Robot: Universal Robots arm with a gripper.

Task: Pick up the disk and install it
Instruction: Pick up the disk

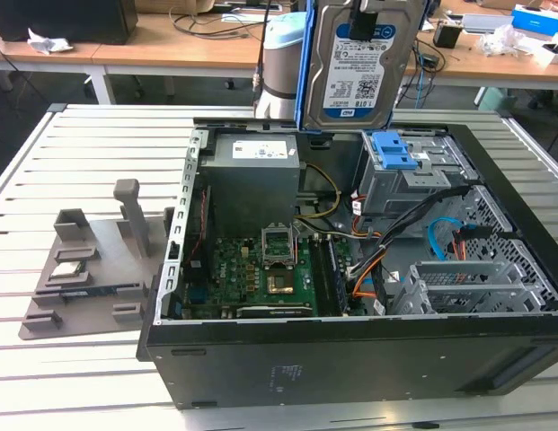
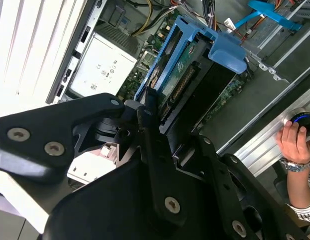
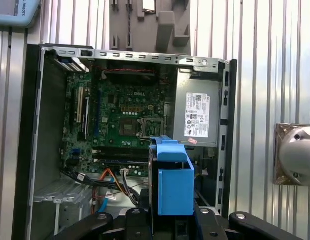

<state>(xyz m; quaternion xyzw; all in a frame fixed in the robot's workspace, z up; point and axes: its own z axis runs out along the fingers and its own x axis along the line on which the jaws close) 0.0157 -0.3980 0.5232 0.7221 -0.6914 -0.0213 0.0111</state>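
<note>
holding the disk (image 1: pixel 361 67) clenched in the hand (image 2: pixel 151 111), upright, above the open computer case (image 1: pixel 350 355). done with the pickup; not yet installed in the grey cage (image 1: pixel 386 184).

An electronics lab or workshop: an opened computer tower (image 1: pixel 350 368) lies on a slatted metal bench (image 1: pixel 81 377), with wooden desks (image 1: pixel 171 47) (strewn with cables (image 1: pixel 202 16) and boxes (image 1: pixel 536 18)) at twelve o'clock in the exterior view.

Tool (image 2: pixel 164 122) matte black, silver screw heads; arm (image 1: pixel 277 81) silver-grey, pale blue joint cap
</note>
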